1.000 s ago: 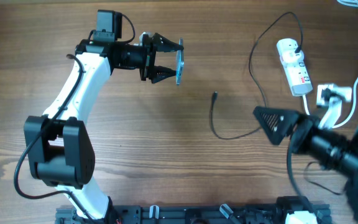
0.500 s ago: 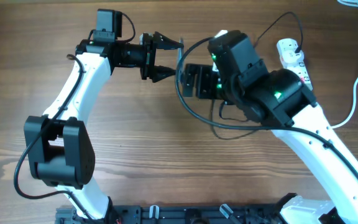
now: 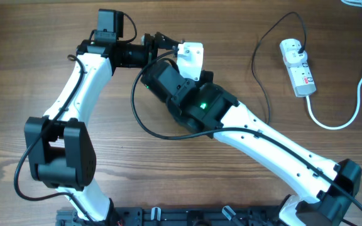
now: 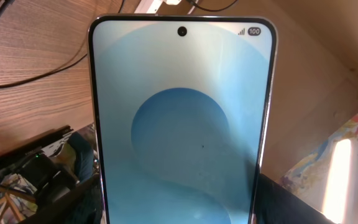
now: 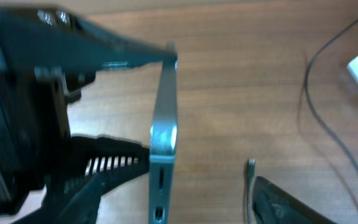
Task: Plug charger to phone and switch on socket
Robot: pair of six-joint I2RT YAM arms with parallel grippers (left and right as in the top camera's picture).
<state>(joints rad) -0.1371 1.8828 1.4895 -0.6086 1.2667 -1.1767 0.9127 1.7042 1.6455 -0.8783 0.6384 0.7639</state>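
Note:
My left gripper [image 4: 179,208] is shut on the phone [image 4: 180,124] and holds it off the table, its turquoise screen filling the left wrist view. In the right wrist view the phone [image 5: 163,140] stands edge-on between the left gripper's black fingers, its bottom ports facing the camera. My right gripper [image 5: 207,208] is open, close in front of the phone's end. The charger's small black plug [image 5: 251,167] lies on the wood just right of the phone, beside my right finger. Overhead, my right arm [image 3: 197,100] hides the phone. The socket [image 3: 297,68] lies at the far right.
The charger's black cable [image 3: 257,59] loops from the socket toward the table's middle and runs under my right arm. A thick white cord [image 3: 357,94] curves off the right edge. My right arm crosses the table diagonally from bottom right.
My right arm has swung from the right side across the table to the held phone. The left arm and phone have stayed in place.

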